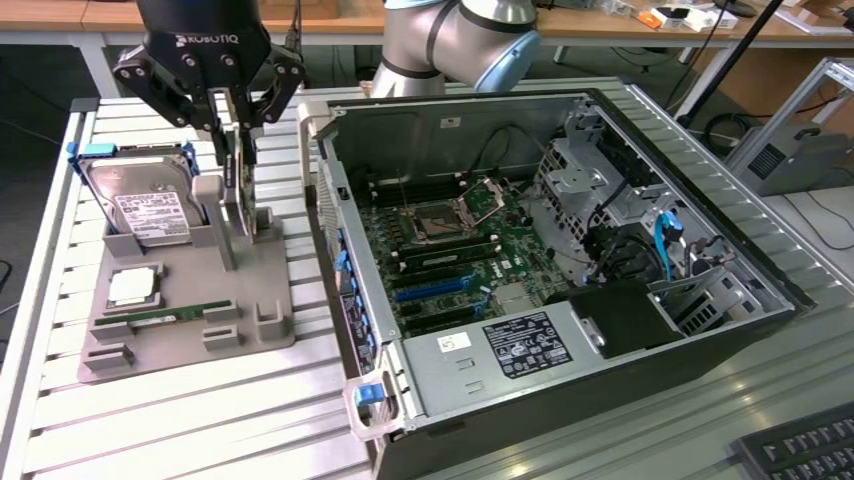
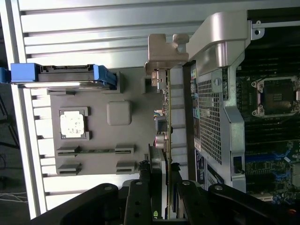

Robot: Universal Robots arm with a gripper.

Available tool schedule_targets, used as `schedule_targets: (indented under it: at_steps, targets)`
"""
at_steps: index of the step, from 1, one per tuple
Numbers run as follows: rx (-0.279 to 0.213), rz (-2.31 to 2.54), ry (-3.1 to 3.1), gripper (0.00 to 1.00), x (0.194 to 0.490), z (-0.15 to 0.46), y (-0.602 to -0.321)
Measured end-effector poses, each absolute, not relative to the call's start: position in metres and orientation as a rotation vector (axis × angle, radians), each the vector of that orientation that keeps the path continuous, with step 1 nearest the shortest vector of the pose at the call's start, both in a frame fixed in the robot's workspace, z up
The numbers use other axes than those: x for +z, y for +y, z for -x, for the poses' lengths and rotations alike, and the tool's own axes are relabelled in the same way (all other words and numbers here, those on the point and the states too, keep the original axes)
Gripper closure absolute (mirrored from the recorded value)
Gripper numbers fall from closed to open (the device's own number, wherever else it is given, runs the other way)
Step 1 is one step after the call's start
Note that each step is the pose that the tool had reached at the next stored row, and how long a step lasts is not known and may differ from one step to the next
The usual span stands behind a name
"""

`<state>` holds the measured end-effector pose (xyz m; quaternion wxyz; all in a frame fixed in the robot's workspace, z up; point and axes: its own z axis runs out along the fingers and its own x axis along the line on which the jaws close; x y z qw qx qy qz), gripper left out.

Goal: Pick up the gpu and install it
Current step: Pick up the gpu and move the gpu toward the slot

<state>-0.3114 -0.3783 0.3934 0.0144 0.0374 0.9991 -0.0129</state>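
Tool [image 1: 236, 125] pinching thin flat gpu [image 1: 243, 205] upright, silver bracket [image 2: 164, 49], moulded grey tray [image 1: 167, 347].

On the table [image 1: 200, 430], a parts tray [image 1: 174, 345] lies at the exterior view's left of the computer case [image 1: 447, 375]; the gpu [image 1: 240, 200] stands upright on it

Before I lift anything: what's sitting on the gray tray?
A hard drive, a CPU, a RAM stick and the gpu, upright, gripped by the claw. The claw covers the gpu's upper edge.

Thin green-edged gpu [image 1: 239, 205] with silver end bracket [image 2: 164, 49], upright on edge over the grey tray [image 1: 174, 345].
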Motion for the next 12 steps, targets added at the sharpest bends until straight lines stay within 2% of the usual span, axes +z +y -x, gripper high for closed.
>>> schedule_targets:
  at_steps: [12]
  targets:
    - [-0.040,-0.116,3.110,0.73,0.4010,0.3114,-0.3783]
